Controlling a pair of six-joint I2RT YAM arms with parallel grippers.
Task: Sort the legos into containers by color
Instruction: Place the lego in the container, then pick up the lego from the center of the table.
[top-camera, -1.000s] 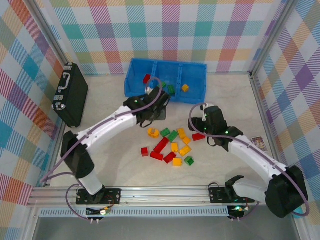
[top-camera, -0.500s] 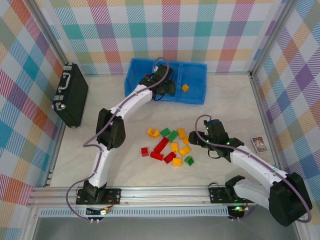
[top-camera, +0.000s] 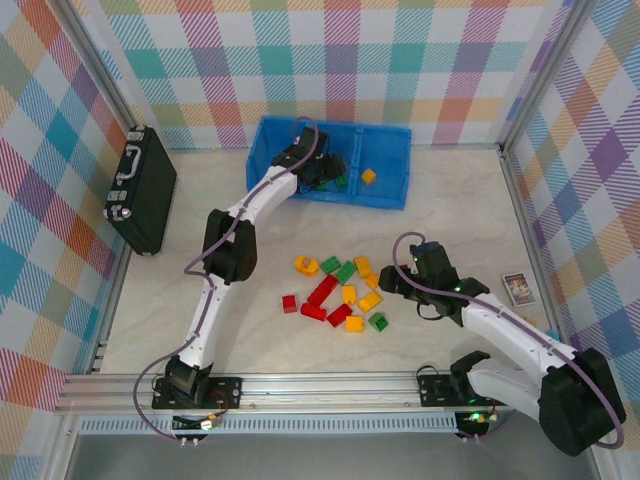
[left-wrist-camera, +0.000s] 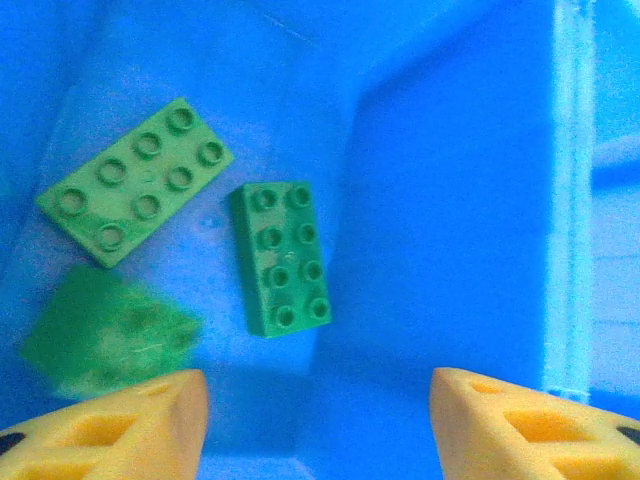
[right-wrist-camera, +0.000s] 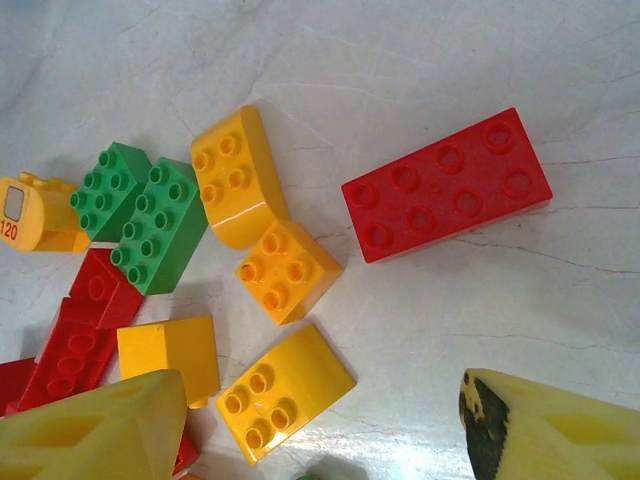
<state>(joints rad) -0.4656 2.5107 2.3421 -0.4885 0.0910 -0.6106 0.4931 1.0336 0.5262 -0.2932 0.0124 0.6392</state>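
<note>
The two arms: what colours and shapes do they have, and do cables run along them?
Both the left arm and the right arm have white tubular links, bulky black joints and black bases. A thin purple cable loops along each. The left fingers and right fingers are yellow wedges with hollow recesses; one right finger has a dark patch.

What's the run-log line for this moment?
left hand: open above green bricks in blue bin | right hand: open above loose bricks on table | sorting unfinished
</note>
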